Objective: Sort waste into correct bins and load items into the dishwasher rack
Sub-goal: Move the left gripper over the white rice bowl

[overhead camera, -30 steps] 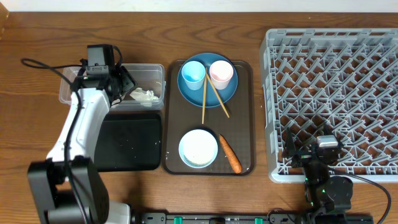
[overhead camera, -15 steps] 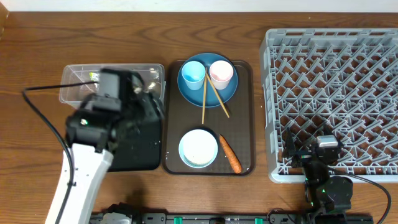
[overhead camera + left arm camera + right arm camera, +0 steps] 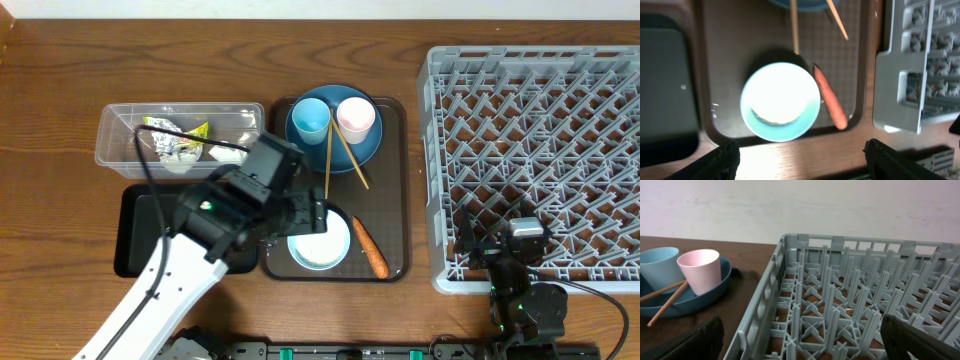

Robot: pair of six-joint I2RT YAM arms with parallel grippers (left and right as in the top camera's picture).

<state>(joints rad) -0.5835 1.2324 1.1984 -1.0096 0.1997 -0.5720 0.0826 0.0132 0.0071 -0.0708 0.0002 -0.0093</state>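
1. Overhead: finds the left gripper (image 3: pixel 308 215) swung off the clear tub (image 3: pixel 108 150) within the last second, now over the white bowl (image 3: pixel 320 242) on the brown tray (image 3: pixel 385 200). Leaves wrapper (image 3: pixel 172 140) and tissue (image 3: pixel 226 154) lying in the tub, so dry waste looks sorted. Keeps carrot (image 3: pixel 370 248) just beside the bowl, and light-blue cup (image 3: pixel 311 117), pink cup (image 3: pixel 355 117) and chopsticks (image 3: pixel 347 158) on the blue plate (image 3: pixel 372 150). Nothing loaded in the rack (image 3: pixel 540 150) yet.
2. Left wrist: looks straight down on bowl and carrot, fingers (image 3: pixel 725 160) spread wide apart, gripping nothing. Points to food waste as the likely next pick.
3. Right wrist: shows no change. Right gripper (image 3: pixel 801 330) parked at the rack's near edge, fingers (image 3: pixel 695 340) fully apart, empty.
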